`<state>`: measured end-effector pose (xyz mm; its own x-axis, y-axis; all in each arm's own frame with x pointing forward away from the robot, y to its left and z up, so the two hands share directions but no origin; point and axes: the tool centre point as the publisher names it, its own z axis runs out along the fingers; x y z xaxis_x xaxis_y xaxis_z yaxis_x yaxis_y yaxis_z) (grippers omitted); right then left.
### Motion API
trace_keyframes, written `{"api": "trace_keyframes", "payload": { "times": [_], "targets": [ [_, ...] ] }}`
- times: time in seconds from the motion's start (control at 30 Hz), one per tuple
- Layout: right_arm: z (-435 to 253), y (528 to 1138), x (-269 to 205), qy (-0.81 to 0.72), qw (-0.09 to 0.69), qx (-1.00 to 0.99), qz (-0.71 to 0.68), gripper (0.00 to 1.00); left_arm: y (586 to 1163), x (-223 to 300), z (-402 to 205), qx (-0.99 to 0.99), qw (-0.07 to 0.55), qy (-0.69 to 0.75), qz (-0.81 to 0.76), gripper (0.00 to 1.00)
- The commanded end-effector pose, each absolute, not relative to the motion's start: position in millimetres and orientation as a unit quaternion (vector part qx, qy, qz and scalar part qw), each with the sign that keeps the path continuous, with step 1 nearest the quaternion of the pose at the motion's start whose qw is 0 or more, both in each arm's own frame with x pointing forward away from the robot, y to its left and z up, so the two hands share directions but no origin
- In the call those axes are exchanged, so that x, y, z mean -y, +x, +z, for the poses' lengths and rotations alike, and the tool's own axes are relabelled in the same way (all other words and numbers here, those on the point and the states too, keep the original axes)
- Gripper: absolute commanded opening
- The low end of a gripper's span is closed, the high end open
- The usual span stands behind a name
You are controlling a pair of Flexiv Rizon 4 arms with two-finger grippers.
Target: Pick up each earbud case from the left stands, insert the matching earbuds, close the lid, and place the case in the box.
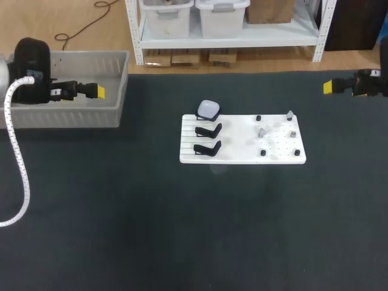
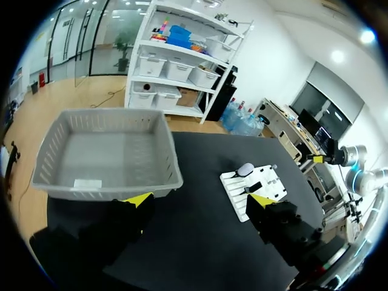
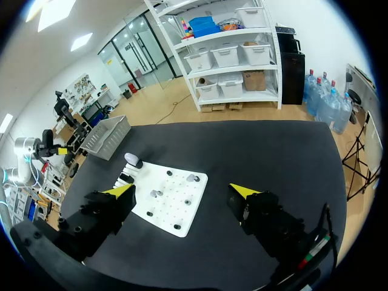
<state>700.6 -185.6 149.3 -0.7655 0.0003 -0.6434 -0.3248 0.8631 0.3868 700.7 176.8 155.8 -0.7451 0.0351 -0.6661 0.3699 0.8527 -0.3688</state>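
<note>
A white earbud case [image 1: 208, 109] rests on the rearmost stand at the left end of the white board [image 1: 242, 159]. Two black stands [image 1: 209, 130] in front of it are empty. Small grey earbuds [image 1: 262, 131] and dark pegs sit on the board's right half. My left gripper [image 1: 96, 91] hangs open over the grey box [image 1: 73, 115], far left of the board. My right gripper [image 1: 328, 87] hangs open above the table's far right. In the left wrist view the open gripper [image 2: 200, 203] faces the box [image 2: 109, 182] and the case [image 2: 245, 169]. In the right wrist view the open gripper [image 3: 182, 191] faces the board [image 3: 182, 212] and the case [image 3: 131, 159].
The grey box stands at the table's back left corner and looks empty. A white ribbed cable [image 1: 18, 163] hangs from my left arm down over the table's left side. Dark tabletop surrounds the board on all sides.
</note>
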Motion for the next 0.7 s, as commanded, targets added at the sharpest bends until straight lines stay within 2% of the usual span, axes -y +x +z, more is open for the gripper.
{"api": "trace_keyframes", "payload": {
  "times": [0.03,0.4,0.7],
  "targets": [
    [149.6,700.4,185.7,-0.090,0.330,-0.907,0.246,1.00,707.3,-176.1,155.6,-0.885,0.351,0.139,-0.273,1.00],
    [149.6,700.4,185.7,-0.090,0.330,-0.907,0.246,1.00,724.4,-159.2,176.9,-0.819,0.398,0.299,-0.285,1.00],
    [149.6,700.4,185.7,-0.090,0.330,-0.907,0.246,1.00,736.9,-142.2,170.6,-0.748,0.358,0.457,-0.321,1.00]
  ]
}}
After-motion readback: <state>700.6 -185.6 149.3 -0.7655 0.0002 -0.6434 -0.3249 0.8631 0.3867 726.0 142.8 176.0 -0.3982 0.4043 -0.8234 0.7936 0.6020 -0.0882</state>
